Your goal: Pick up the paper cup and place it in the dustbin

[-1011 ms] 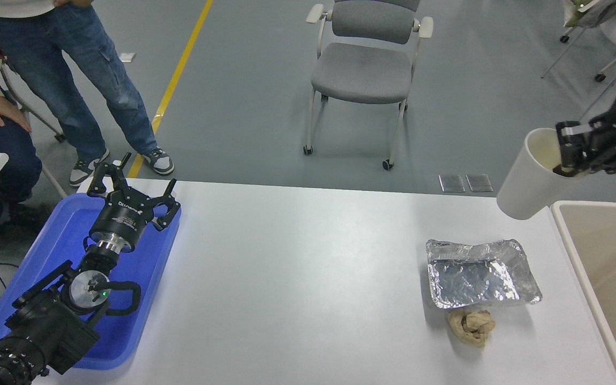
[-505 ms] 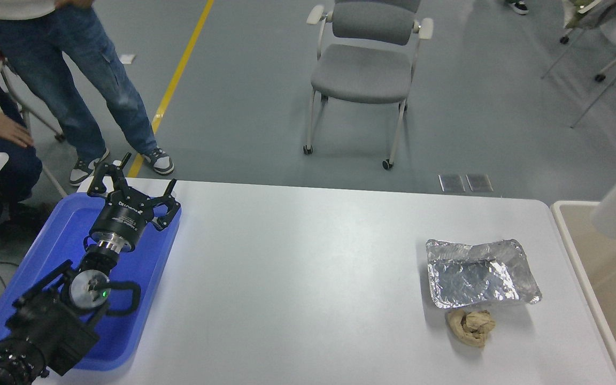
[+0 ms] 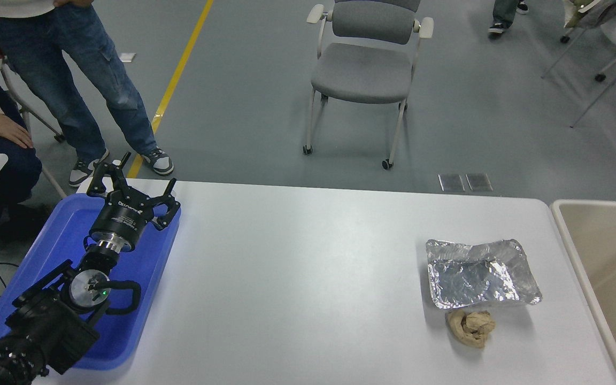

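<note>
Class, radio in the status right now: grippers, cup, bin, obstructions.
Left gripper parked open over blue tray. Right gripper out of view. Paper cup not visible. Dustbin at table's right edge; nothing blocking it.

The only print in view sits on the left gripper (image 3: pixel 131 187) at about eight o'clock over the blue tray (image 3: pixel 35 256): small white lettering on its black body (too small and inverted to read). Nothing else carries legible text.
</note>
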### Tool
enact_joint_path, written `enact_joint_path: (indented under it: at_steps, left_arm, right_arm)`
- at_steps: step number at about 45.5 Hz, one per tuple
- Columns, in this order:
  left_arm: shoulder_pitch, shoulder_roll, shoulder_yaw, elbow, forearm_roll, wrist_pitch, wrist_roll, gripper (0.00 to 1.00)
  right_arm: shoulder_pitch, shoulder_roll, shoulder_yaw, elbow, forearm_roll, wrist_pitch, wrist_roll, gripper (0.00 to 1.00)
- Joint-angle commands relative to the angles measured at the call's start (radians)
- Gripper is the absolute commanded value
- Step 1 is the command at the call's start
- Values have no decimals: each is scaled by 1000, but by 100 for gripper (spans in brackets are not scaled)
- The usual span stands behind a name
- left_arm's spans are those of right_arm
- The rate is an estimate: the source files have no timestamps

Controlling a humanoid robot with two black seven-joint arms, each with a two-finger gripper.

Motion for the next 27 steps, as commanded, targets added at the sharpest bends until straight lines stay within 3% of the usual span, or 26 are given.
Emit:
enact_joint_path:
  at_steps: [1, 10, 14, 27]
  left_arm:
    - [0, 0, 0, 0, 0, 0, 0, 100]
    - [0, 0, 0, 0, 0, 0, 0, 100]
    - [0, 0, 0, 0, 1, 0, 0, 100]
    - [0, 0, -1, 0, 0, 0, 0, 100]
  right_arm:
    - [-294, -13, 171, -115, 10, -214, -1, 0]
    - [-684, 2, 508, -289, 32, -400, -2, 0]
    - [-794, 54, 609, -374, 30, -403, -13, 0]
    - [-1016, 246, 752, -671, 36, -419, -132, 0]
